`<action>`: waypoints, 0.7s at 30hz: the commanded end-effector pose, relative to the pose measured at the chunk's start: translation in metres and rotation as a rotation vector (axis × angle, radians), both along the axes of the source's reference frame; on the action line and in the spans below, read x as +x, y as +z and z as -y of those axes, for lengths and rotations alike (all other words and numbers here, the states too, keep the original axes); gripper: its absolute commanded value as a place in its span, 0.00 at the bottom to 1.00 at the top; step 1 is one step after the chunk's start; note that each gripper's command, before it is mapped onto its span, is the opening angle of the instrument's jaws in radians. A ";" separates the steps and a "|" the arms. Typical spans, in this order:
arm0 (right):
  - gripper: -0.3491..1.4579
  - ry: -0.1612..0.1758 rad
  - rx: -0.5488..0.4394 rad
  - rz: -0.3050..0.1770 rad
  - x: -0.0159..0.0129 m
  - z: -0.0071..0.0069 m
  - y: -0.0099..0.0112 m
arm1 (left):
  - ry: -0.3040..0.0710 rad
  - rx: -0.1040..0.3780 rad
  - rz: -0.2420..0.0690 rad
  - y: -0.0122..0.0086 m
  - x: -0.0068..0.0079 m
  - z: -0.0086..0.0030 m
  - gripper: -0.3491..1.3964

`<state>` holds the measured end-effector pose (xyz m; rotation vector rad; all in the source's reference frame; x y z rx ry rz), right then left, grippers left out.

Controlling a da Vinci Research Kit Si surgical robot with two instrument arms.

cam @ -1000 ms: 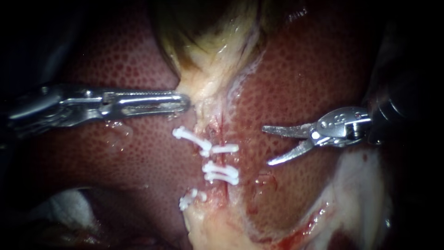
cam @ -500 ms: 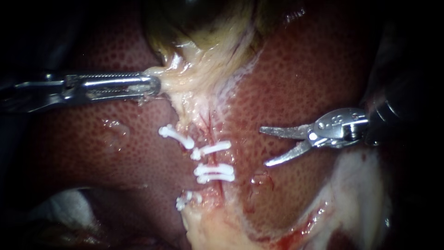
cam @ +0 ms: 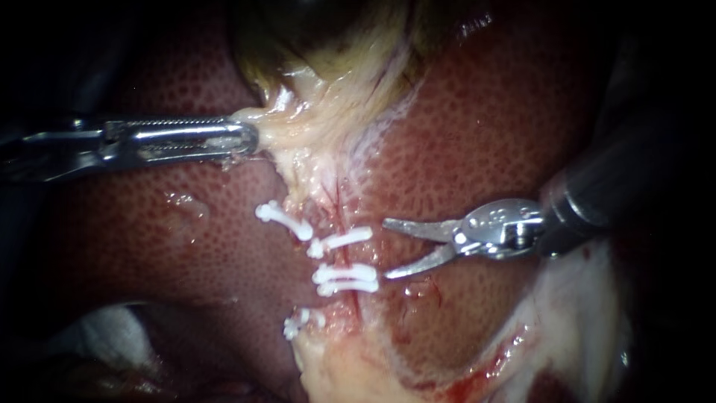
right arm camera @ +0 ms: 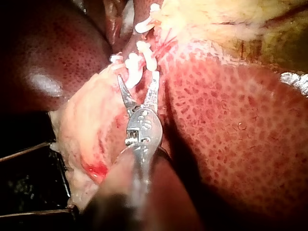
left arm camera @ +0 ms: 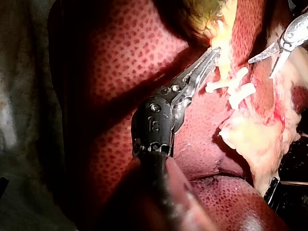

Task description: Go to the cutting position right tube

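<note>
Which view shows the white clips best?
The endoscope view: all the white clips lie in plain sight. The left wrist view catches only a few, side-on; in the right wrist view the right instrument overlaps some.

Left instrument (cam: pixel 246 139), entering from left of frame: bright polished steel. Long narrow jaws, slot along length, rounded tip. Fine serrated teeth on inner edges in left wrist view. Behind jaws, dark grey wrist housing (left arm camera: pixel 153 126) with round screw heads and small stamped marks. Then dark left shaft (left arm camera: pixel 155 185).

Right instrument (cam: pixel 385 249), entering from right of frame: short, curved, pointed silver blades on single pivot. Rounded silver clevis (cam: pixel 498 225) with tiny holes and pin. Dark tubular right shaft (cam: pixel 597 195), glossy highlight along it.
</note>
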<state>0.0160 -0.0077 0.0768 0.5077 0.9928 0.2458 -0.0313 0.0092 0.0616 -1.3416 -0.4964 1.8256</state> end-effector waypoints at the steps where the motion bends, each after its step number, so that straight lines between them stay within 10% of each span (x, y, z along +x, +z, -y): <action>1: 0.99 -0.004 0.004 0.005 0.0001 0.0002 0.0005 | 0.000 0.000 0.000 0.0000 0.0000 0.0000 0.00; 21: 0.99 -0.060 0.140 -0.005 0.0048 0.0030 0.0044 | 0.000 0.000 0.000 0.0000 0.0000 0.0000 0.00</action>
